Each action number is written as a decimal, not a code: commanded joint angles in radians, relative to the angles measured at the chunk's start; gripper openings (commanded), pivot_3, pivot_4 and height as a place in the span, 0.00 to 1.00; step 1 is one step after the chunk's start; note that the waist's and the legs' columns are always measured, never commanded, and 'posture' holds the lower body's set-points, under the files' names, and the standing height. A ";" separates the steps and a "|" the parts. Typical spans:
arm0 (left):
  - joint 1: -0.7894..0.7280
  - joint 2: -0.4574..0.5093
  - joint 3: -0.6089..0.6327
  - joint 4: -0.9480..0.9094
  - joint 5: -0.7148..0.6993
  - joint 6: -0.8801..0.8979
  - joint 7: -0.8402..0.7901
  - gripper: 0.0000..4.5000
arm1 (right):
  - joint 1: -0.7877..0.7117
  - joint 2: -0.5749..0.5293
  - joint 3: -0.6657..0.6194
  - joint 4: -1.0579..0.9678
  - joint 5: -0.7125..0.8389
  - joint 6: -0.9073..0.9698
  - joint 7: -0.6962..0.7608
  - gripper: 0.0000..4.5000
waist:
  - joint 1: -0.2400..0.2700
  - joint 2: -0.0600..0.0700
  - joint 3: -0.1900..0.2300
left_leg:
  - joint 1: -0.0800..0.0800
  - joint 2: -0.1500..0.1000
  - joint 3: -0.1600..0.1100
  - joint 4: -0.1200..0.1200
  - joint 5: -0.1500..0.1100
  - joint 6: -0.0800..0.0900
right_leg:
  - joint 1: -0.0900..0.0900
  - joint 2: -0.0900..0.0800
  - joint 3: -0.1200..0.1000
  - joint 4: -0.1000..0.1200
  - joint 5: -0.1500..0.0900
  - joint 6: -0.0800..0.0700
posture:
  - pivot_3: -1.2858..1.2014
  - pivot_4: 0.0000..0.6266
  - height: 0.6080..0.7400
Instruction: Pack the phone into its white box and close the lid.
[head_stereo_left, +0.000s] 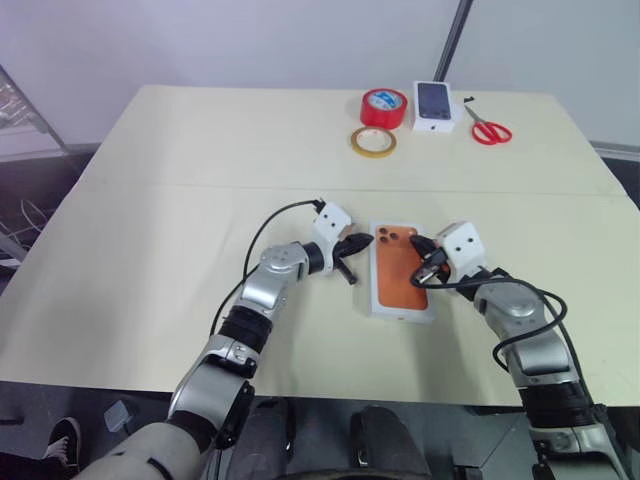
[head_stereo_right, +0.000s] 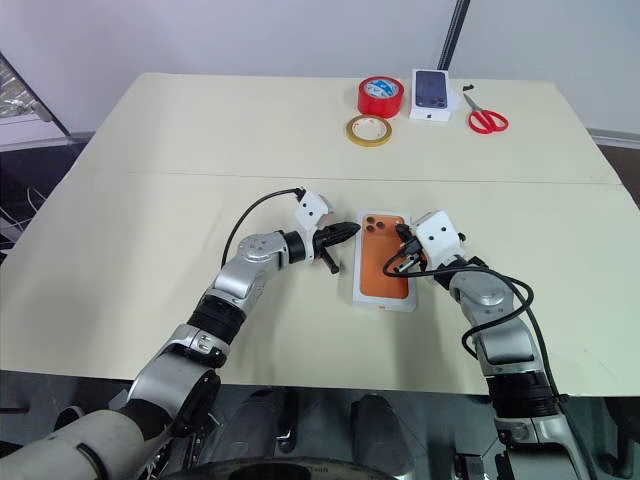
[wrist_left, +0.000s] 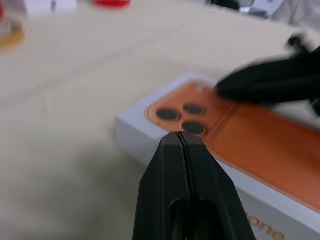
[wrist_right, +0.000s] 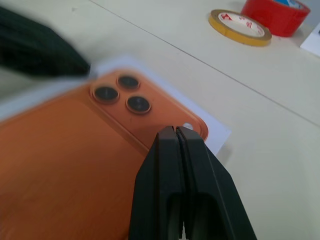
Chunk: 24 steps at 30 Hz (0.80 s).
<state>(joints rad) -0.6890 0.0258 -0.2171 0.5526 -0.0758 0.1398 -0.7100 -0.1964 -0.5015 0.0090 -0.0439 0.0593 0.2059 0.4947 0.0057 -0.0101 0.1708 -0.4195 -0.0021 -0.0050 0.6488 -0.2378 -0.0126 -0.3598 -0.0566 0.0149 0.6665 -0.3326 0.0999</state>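
Lid (head_stereo_left: 402, 272) between closed left (head_stereo_left: 364, 241) and right fingers (head_stereo_left: 417, 244).

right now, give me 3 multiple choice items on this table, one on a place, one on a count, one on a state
1. Where are the scissors?
A. at the far right of the table, beside the small white box
B. on the lid
C. at the near left edge

2. How many tape rolls lie on the table?
A. one
B. two
C. four

3. How do the grippers' fingers stand?
A. both wide open
B. left open, right shut
C. both shut

Answers:
1. A: the scissors lie just right of the small white box, far across the table.
2. B: a red roll and a yellow roll sit close together.
3. C: the left gripper and right gripper each show fingers pressed together, either side of the lid.
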 joint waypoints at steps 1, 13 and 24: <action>0.066 0.026 -0.055 -0.027 0.030 0.026 -0.044 0.00 | 0.068 -0.018 0.063 -0.035 -0.037 -0.021 0.042 0.01 | 0.001 -0.001 -0.002 | 0.002 0.000 0.000 -0.001 0.000 0.000 | 0.003 0.000 0.000 -0.001 0.000 0.000 | 0.52 0.24 1.00; 0.161 0.074 -0.016 -0.265 -0.113 0.136 -0.197 0.00 | 0.160 -0.110 -0.036 -0.156 0.261 0.064 0.325 0.01 | 0.004 -0.003 -0.003 | 0.007 0.000 0.000 -0.003 0.000 0.000 | 0.007 -0.005 0.001 -0.002 -0.001 0.000 | 0.52 0.24 1.00; 0.274 0.360 0.146 -0.628 -0.313 0.302 -0.312 0.99 | 0.147 -0.148 -0.188 -0.169 0.426 0.092 0.421 1.00 | -0.002 0.000 -0.001 | 0.002 0.000 0.000 -0.003 0.000 0.000 | 0.002 -0.006 0.001 -0.002 -0.001 0.000 | 0.52 0.24 1.00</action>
<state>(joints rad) -0.4223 0.3670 -0.1123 -0.0179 -0.3761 0.4496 -1.0241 -0.0526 -0.6291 -0.1377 -0.1889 0.4540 0.3185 0.8833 0.0038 -0.0103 0.1697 -0.4179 -0.0020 -0.0048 0.6458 -0.2383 -0.0124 -0.3582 -0.0628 0.0158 0.6641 -0.3334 0.1000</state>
